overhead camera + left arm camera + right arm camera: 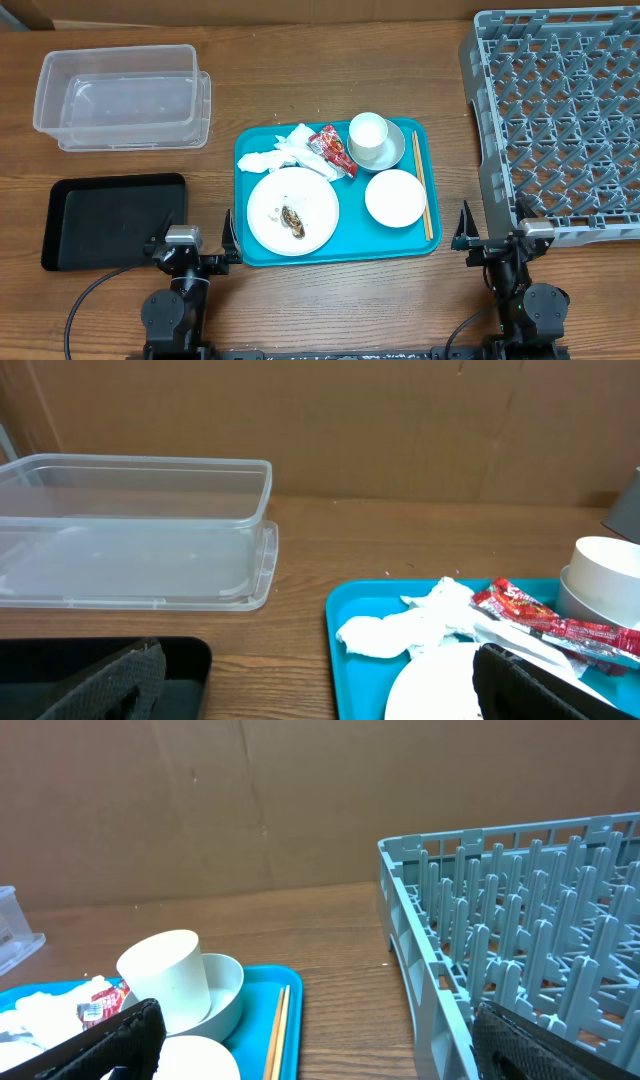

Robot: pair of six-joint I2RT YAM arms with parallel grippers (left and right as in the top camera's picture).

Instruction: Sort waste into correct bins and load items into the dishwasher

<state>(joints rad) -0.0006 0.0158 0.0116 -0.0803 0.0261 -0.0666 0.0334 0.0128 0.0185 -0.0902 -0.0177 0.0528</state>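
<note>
**Both arms wait open-handed at the near edge, with the meal tray between them**

Your left gripper (pixel 192 240) is spread wide and holds nothing. It sits at the near edge of the table (pixel 330 60), between the black tray (pixel 110 220) and the teal tray (pixel 420 140). Your right gripper (pixel 492 236) is just as wide and just as empty, between the teal tray's near right corner and the grey dish rack (pixel 560 120).

On the teal tray, the round white plate (pixel 315 195) lies near left, with a small brown food scrap (pixel 293 220) and a few rice grains (pixel 272 213) on it. The crumpled white napkin (pixel 285 152) sits just beyond the plate at the far left of the tray, and the red snack wrapper (pixel 332 150) lies beside it to the right. The small white cup (pixel 368 133) stands inside the pale saucer-bowl (pixel 397 152) at the far right. The white bowl (pixel 395 197) rests nearer, right of the plate. The wooden chopsticks (pixel 422 185) run along the tray's right edge, side by side.

The clear plastic tub (pixel 125 95) sits far left on the table, beyond the black tray. The dish rack fills the right side, its pegs upright, from the far edge down to a point beside your right arm.
</note>
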